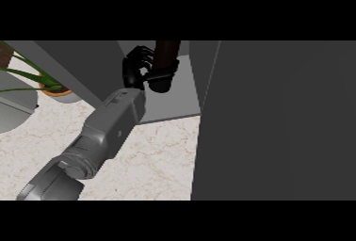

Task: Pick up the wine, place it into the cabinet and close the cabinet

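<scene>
From where I stood, the grey forearm came in from about 7 o'clock and stretched up toward 12 o'clock, where the black left hand [138, 66] reached into the open dark grey cabinet [90, 61]. Its fingers [165, 74] were curled round the dark brown wine bottle [167, 52], gripping it low on its body. The bottle was upright inside the cabinet, over the pale grey cabinet floor [170, 103]; I could not tell whether its base touched that floor. The cabinet's broad dark grey door [278, 122] stood open, filling the 3 o'clock side. At 10 o'clock a green-leaved plant in a tan pot [59, 92] sat on the pale veined marble counter [153, 160].
</scene>
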You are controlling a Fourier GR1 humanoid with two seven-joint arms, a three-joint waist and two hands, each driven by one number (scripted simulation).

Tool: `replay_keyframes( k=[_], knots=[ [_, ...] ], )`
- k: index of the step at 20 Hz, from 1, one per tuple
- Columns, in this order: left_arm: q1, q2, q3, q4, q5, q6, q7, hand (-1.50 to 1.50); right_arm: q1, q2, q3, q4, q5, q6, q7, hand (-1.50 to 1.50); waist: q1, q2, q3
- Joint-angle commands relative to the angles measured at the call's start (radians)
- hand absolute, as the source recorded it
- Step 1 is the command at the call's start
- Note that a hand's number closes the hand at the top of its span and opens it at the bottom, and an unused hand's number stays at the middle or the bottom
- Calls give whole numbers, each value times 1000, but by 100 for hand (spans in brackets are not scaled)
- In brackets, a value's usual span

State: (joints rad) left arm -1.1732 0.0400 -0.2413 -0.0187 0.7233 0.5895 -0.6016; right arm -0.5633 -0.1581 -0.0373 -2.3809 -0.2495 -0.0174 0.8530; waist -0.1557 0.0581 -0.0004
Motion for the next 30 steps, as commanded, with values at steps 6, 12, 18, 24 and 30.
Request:
replay_keyframes(
  k=[6, 12, 18, 24, 30],
  knots=[
    [24, 73, -91, 18, -96, 130, 26, 150, -11, 2, -11, -13, -19, 2, -4, -150, -9, 12, -1],
    [51, 74, -99, 18, -108, 175, 53, 150, -21, 6, -1, -13, -20, 1, 1, -150, -20, 18, -4],
    [66, 87, -115, 18, -126, 100, 60, -150, -9, 12, -3, 0, -31, 13, -14, -150, -13, 22, -4],
    [76, 116, -107, 18, -119, 77, 96, -150, 6, 2, -9, -15, -34, 26, -11, -150, -12, 18, -3],
    [61, 127, -108, 18, -122, 56, 95, -150, -2, 6, 7, -22, -13, 23, -16, -150, 1, 10, -4]
  ],
)
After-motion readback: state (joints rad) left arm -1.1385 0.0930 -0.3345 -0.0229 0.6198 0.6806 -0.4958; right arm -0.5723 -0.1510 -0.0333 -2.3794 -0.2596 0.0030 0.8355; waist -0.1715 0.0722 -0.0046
